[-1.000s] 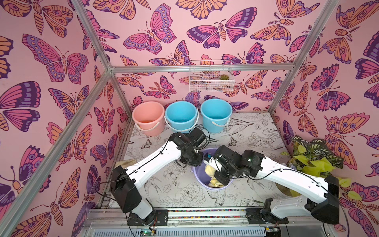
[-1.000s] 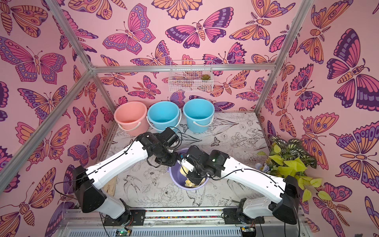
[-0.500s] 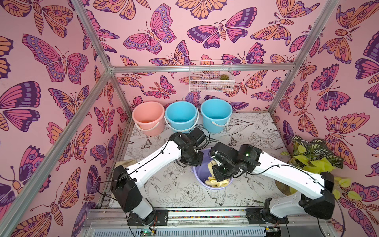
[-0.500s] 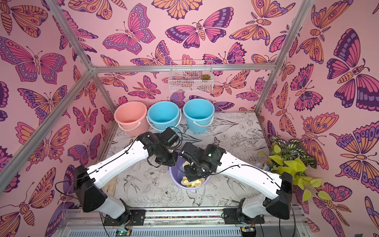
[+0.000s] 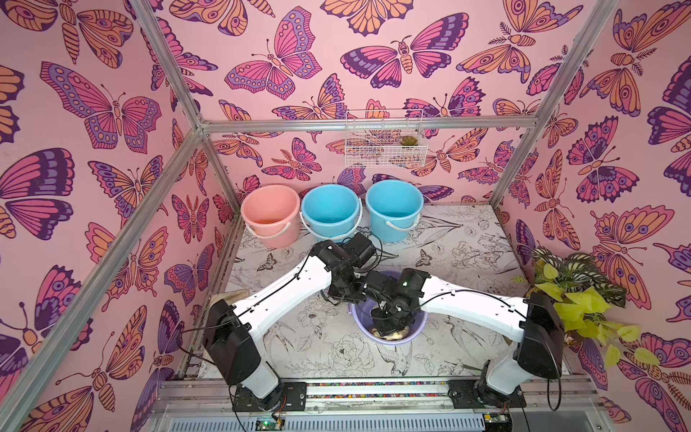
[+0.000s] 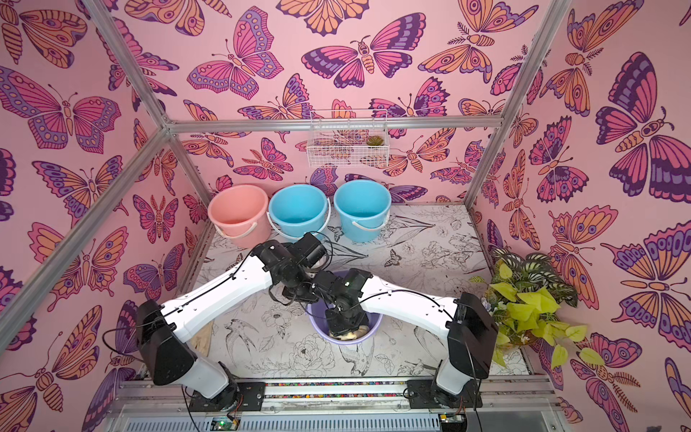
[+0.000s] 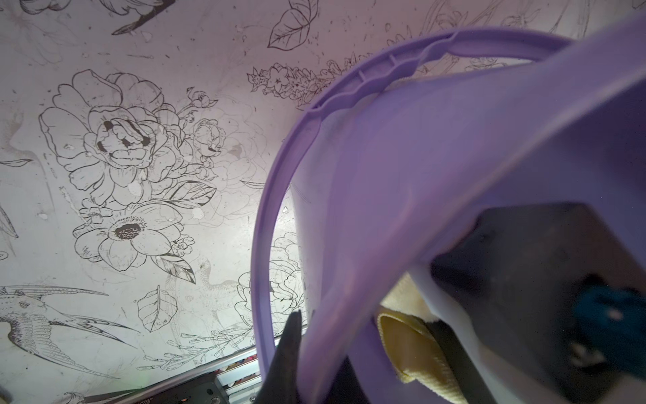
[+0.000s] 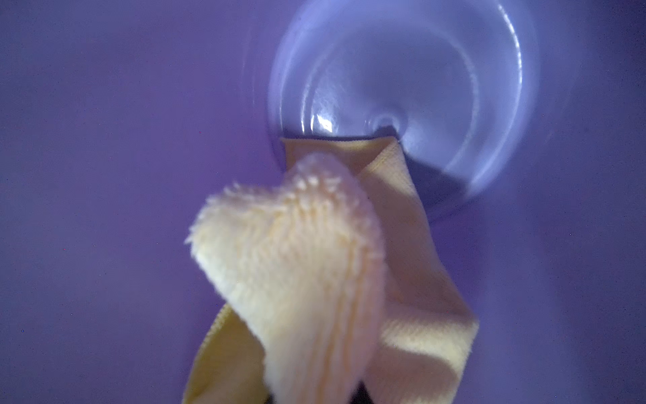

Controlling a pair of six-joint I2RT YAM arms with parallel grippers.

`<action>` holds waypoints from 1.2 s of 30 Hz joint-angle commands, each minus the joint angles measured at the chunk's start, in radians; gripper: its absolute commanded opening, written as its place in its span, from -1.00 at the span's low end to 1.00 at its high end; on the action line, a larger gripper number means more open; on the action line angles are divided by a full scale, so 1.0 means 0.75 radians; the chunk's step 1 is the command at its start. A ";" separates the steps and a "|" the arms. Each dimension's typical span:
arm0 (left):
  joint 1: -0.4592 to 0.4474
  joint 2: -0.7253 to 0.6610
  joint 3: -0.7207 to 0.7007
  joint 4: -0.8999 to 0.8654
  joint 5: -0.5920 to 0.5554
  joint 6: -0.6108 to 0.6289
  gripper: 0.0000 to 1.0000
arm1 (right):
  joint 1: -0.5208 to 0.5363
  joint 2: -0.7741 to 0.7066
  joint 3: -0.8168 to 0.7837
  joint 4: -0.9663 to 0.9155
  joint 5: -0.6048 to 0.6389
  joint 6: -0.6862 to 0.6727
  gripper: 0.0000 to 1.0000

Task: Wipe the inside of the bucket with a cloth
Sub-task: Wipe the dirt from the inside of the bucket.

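Wipe in progress: cloth [image 8: 297,262] held down inside the purple bucket [image 5: 358,319].
The bucket stands on the bench [image 5: 299,348], near the middle of the front edge. The left gripper [image 5: 348,297] is clamped tight on the rim's back-left side, and one finger [image 7: 288,349] shows outside the wall. The right gripper [image 5: 390,327] reaches into the bucket, jaws pinched on the pale yellow cloth. The cloth hangs from the jaws, one lower corner by the middle of the bottom.
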 commanded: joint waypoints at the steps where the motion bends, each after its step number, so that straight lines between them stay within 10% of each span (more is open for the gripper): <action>1: -0.004 -0.012 0.009 0.031 0.025 -0.019 -1.00 | -0.019 0.065 -0.087 0.065 0.001 0.046 -1.00; 21: 0.012 -0.014 -0.004 0.053 0.044 -0.055 -1.00 | -0.031 -0.267 -0.120 0.040 0.050 0.157 -1.00; 36: 0.090 -0.136 -0.161 0.248 0.238 -0.148 -1.00 | -0.068 -0.005 -0.342 0.378 -0.121 0.195 -1.00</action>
